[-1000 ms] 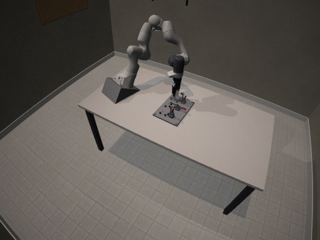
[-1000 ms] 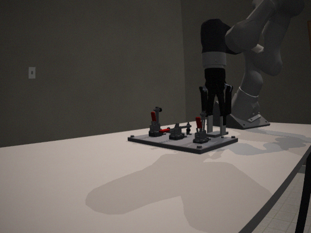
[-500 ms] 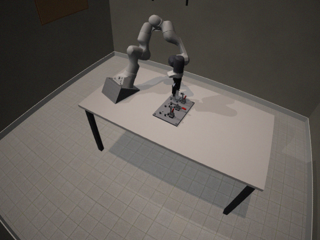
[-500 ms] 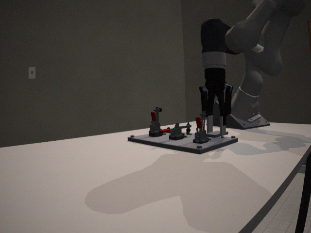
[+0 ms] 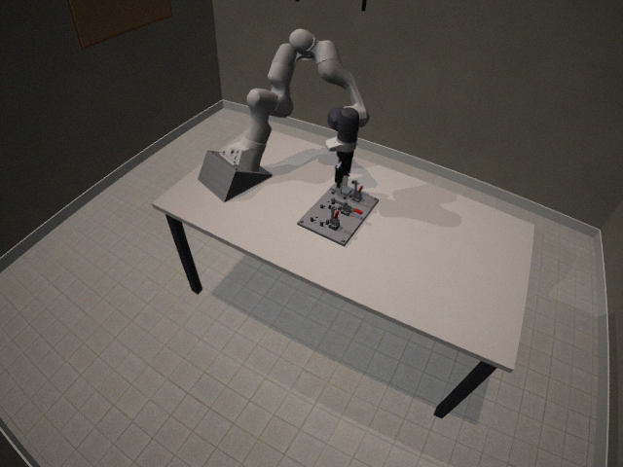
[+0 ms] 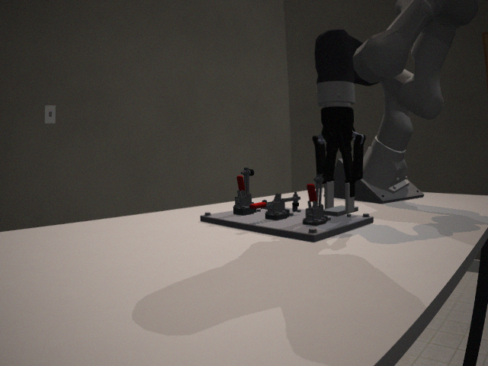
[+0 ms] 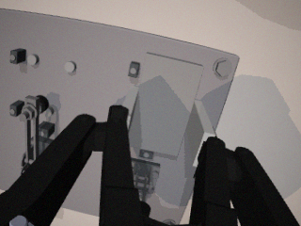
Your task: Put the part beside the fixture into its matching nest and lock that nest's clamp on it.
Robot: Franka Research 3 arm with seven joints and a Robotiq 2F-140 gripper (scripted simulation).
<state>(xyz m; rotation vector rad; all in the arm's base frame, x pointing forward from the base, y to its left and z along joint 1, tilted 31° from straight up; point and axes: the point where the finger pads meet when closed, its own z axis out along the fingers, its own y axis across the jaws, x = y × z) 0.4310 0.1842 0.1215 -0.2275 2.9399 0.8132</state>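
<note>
The grey fixture plate (image 5: 352, 233) (image 6: 287, 229) (image 7: 88, 38) lies on the table and carries three clamps with red handles. My gripper (image 5: 342, 185) (image 6: 338, 194) (image 7: 163, 106) points straight down over the nest at the plate's end nearest the robot base. It is shut on the grey flat part (image 6: 341, 210) (image 7: 168, 104), which sits level and very low in that nest. I cannot tell whether it touches the pads or blocks. This nest's clamp handle (image 6: 311, 191) (image 5: 360, 189) stands upright beside the fingers. The middle clamp's handle (image 6: 258, 204) (image 5: 357, 211) lies flat. The third handle (image 6: 240, 182) (image 5: 334, 215) stands upright.
The robot's base block (image 5: 227, 175) stands near the middle of the table's left end. The table (image 5: 427, 271) stretches wide to the right of the plate. Small pads and blocks (image 7: 19, 56) dot the plate's other nests.
</note>
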